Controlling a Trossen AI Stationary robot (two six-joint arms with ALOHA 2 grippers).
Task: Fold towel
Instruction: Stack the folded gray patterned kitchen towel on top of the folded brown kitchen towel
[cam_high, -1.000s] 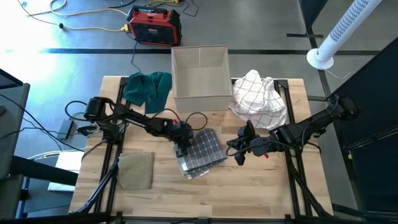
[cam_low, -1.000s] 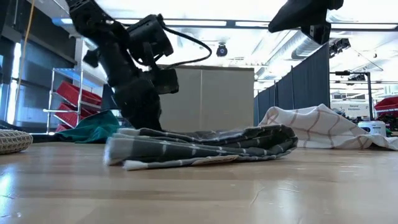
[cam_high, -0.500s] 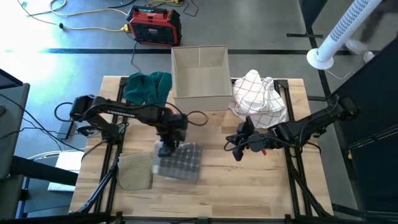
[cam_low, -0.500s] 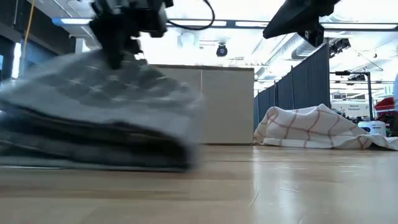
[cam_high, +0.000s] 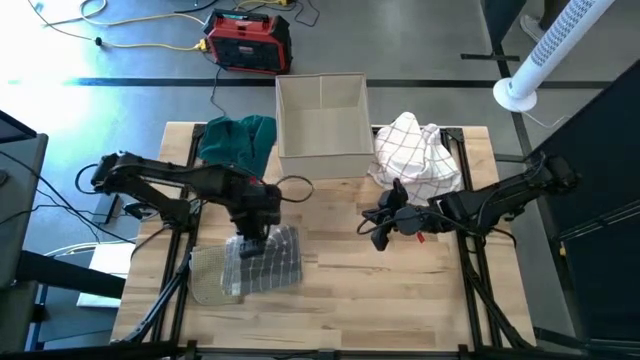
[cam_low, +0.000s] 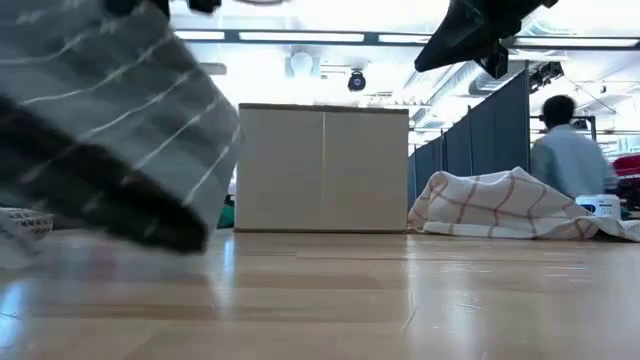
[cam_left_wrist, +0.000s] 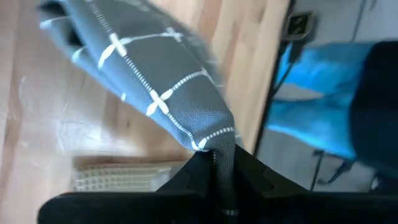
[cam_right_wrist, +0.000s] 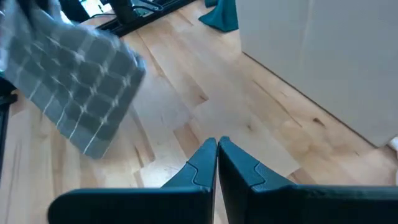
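The left end effector (cam_high: 247, 237) pinches a corner of the folded grey towel (cam_high: 263, 262), a soft woven cloth with thin white grid lines, holding it off the pale wooden bench (cam_high: 400, 290) over the left front area, above a knitted beige mat (cam_high: 208, 280). The right end effector (cam_high: 377, 229) hangs mid-bench, fingers pressed together on nothing, near a crumpled white checked cloth (cam_high: 418, 158).

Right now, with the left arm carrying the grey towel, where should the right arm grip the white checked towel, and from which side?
Probably a raised fold on top of the white checked towel, coming from above on its table-centre side: it lies in a crumpled heap, the box stands close beside it, and the right gripper, fingers shut, hovers there.
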